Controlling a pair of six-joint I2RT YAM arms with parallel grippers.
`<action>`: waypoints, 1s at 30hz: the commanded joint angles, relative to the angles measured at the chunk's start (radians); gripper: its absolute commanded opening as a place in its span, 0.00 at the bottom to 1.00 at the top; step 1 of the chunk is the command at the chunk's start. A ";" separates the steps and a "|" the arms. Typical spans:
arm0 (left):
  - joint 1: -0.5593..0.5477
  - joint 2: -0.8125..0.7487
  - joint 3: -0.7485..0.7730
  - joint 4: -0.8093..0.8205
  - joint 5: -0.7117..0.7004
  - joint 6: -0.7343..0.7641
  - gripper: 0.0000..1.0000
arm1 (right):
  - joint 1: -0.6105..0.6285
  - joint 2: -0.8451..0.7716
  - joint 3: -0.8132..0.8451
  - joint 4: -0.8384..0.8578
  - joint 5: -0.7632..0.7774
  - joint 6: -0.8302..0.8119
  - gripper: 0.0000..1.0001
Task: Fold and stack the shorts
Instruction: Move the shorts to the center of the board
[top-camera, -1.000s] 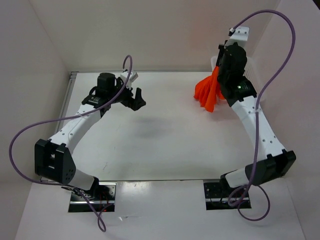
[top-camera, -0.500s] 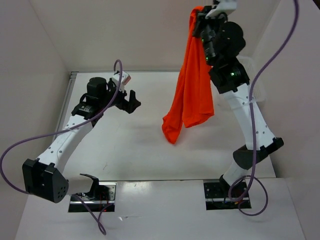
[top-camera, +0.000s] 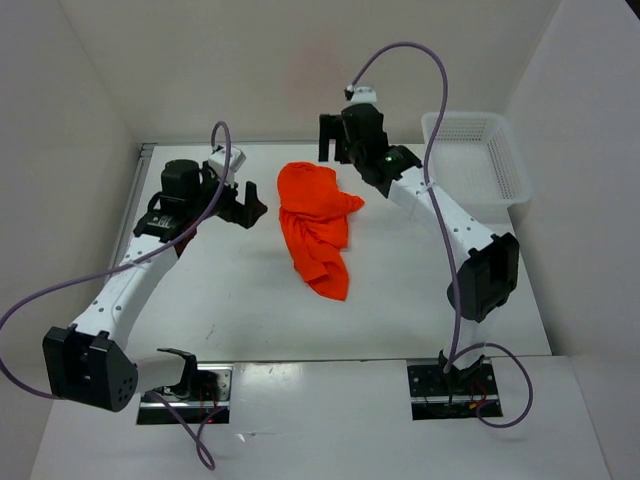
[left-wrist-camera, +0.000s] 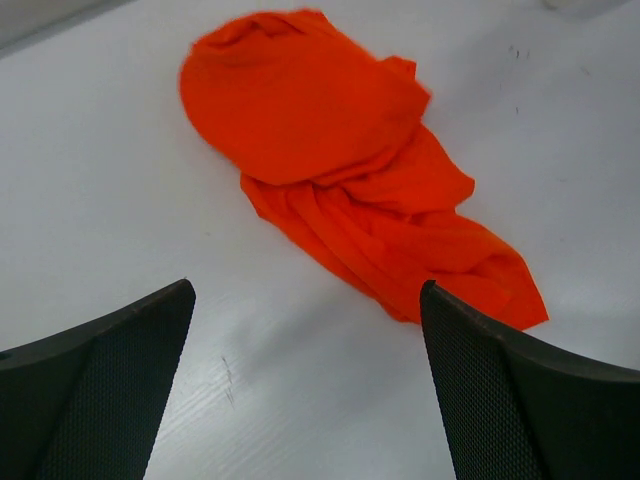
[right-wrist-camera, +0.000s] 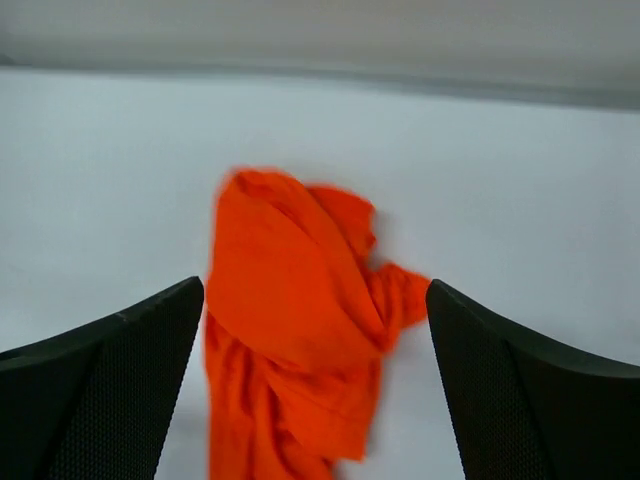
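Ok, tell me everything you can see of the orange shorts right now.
The shorts are bright orange-red, plain soft fabric, lying crumpled in a loose heap on the white table, not folded. A smoother rounded part sits at the far end; twisted folds trail toward the near edge, tapering to a point. Waistband and leg openings cannot be made out. Only the table touches them: the left gripper and right gripper are both open and clear of the cloth.
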 joint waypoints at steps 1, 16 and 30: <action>-0.001 -0.006 -0.061 0.004 0.026 0.004 1.00 | 0.009 -0.133 -0.210 0.132 0.080 -0.163 0.96; -0.001 -0.077 -0.153 0.024 0.023 0.004 1.00 | 0.044 -0.228 -0.792 0.028 -0.521 -0.555 0.99; 0.163 -0.249 -0.224 0.045 0.057 0.004 1.00 | 0.193 -0.010 -0.741 0.074 -0.532 -0.509 0.25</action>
